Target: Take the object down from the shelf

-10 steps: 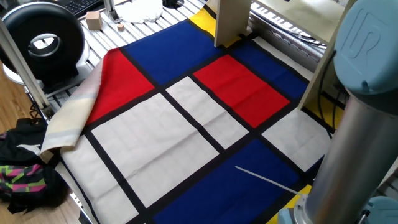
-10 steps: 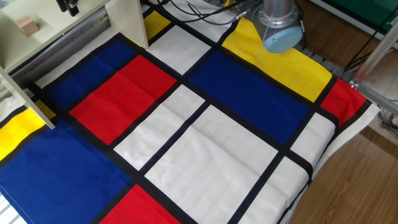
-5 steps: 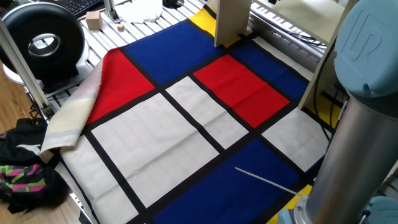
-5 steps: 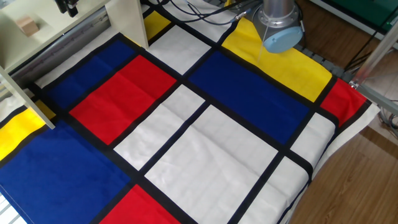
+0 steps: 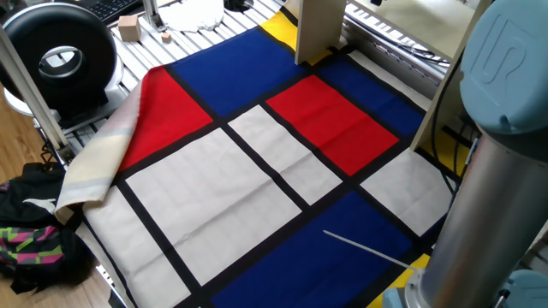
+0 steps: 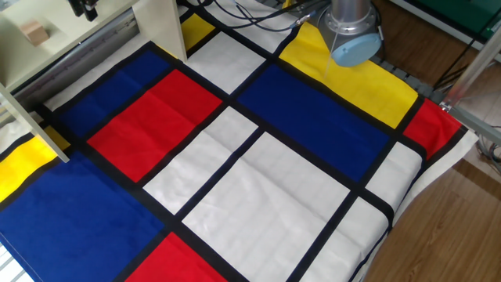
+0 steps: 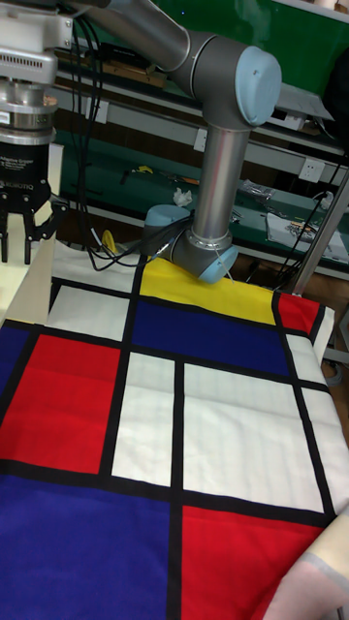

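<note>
The object point(image 6: 33, 31), a tiny tan block, sits on the flat board of the shelf point(image 6: 156, 27) at the far top left of the other fixed view. My gripper point(image 6: 85, 9) shows there only as dark fingertips at the top edge, to the right of the block and apart from it. In the tall fixed view the gripper point(image 7: 24, 242) hangs open beside the shelf's pale upright board point(image 7: 29, 281), with nothing between its fingers. The shelf's upright point(image 5: 318, 30) also stands at the top of one fixed view, where the block is hidden.
A cloth of red, blue, white and yellow panels point(image 6: 258, 157) covers the table. The arm's base point(image 6: 352, 35) stands at its far edge. A larger pale wooden cube point(image 5: 128, 28) and a black round device point(image 5: 58, 56) lie off the cloth. Bags point(image 5: 34, 235) sit on the floor.
</note>
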You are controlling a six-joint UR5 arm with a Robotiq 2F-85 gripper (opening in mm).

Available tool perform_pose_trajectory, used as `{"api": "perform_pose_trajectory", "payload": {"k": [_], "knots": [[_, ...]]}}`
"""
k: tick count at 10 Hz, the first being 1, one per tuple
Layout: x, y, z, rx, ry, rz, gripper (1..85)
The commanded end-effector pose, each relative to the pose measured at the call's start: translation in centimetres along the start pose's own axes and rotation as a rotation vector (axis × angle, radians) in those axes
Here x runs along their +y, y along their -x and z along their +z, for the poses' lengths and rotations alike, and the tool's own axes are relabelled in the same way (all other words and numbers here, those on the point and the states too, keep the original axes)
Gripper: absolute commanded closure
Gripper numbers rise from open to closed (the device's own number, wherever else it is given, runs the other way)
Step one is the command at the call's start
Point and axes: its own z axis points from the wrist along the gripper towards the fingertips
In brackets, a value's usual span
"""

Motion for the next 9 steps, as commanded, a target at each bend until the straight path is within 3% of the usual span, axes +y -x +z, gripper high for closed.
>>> {"api": "perform_pose_trajectory", "payload": {"k": [1,4,9], "knots": [[-0.1,-0.7,-0.1,0.025,-0.002,-0.018,52.3],[-0.7,-1.8,-1.8,0.026,0.027,-0.016,49.7],[-0.8,-4.7,-4.1,0.016,0.028,0.018,50.3]]}}
